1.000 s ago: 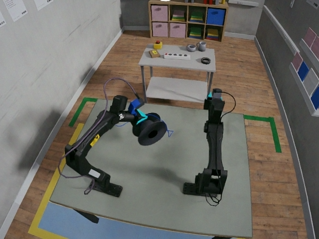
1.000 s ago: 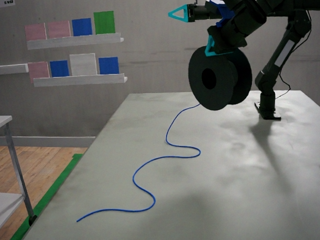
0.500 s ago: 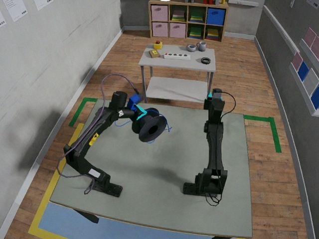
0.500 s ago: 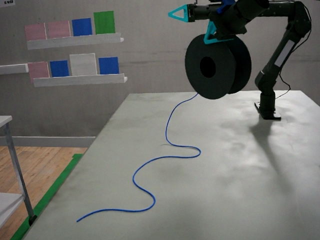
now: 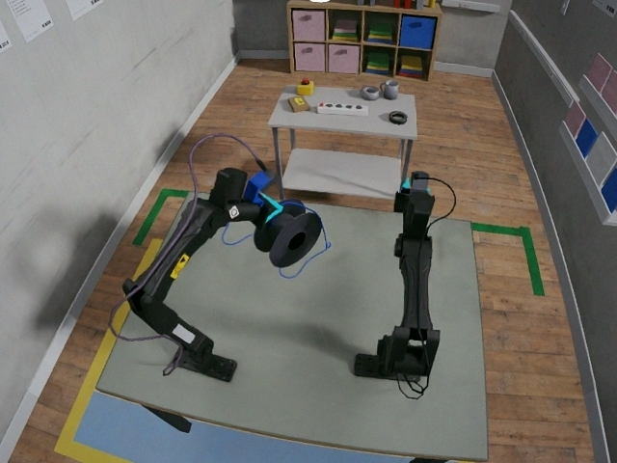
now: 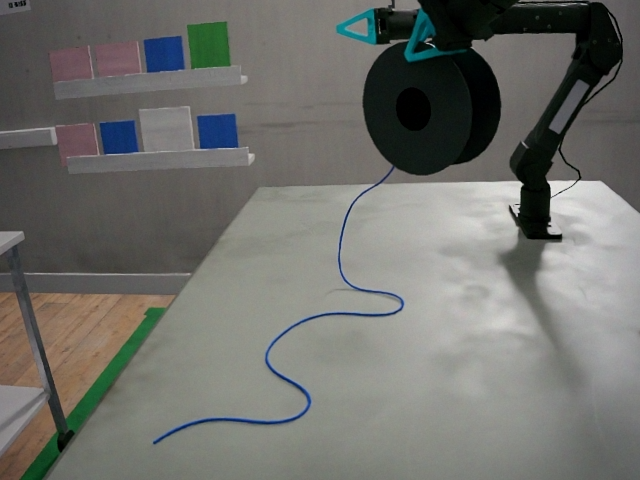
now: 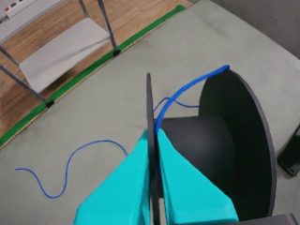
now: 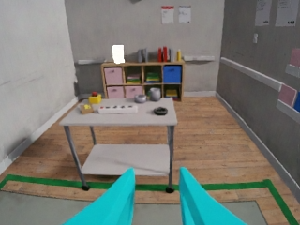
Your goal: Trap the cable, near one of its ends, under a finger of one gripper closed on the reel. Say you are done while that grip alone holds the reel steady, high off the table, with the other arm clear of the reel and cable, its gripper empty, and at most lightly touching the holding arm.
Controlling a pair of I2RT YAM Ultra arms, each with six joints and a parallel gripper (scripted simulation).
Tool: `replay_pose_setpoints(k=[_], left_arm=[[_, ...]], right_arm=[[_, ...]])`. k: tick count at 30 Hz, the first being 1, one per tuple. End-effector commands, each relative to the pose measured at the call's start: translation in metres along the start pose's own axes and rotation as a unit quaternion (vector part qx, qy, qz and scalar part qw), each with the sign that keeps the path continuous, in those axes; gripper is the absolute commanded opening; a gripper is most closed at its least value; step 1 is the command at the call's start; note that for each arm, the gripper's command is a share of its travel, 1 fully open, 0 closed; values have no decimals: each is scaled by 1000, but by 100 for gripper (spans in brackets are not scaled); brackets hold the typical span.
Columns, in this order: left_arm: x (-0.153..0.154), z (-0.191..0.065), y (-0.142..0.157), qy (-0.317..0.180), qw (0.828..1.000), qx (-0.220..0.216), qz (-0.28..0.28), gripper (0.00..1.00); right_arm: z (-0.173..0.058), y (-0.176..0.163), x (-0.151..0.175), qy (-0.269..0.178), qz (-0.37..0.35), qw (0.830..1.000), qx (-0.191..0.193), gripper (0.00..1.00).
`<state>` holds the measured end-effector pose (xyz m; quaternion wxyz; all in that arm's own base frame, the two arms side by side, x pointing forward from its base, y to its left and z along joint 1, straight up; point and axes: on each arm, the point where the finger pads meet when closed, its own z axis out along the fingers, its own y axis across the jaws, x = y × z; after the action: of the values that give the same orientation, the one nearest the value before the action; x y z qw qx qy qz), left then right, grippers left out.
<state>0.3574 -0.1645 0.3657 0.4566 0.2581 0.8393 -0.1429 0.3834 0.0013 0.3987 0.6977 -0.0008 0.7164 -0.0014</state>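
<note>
The black reel hangs high above the grey table. My left gripper is shut on the rim of one reel flange. The blue cable runs over the rim and down under a cyan finger. Its long free part drops from the reel and snakes across the table. My right gripper is partly open and empty. It is raised high, well away from the reel and cable, and points toward the side table.
A grey side table with a power strip, cups and small boxes stands beyond the table's far edge. A cubby shelf is at the back wall. Green and yellow floor tape borders the table.
</note>
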Motion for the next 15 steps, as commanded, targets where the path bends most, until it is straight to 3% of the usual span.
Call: replay_pose_setpoints(k=[1,15], left_arm=[[-25,-14,-1,-25,1000,-15,-8,0],[-45,-27,2,-19,998,-46,-28,0]], right_arm=[[-8,-3,-17,-28,5,1000,1,30],[-8,-3,-17,-28,5,1000,1,30]])
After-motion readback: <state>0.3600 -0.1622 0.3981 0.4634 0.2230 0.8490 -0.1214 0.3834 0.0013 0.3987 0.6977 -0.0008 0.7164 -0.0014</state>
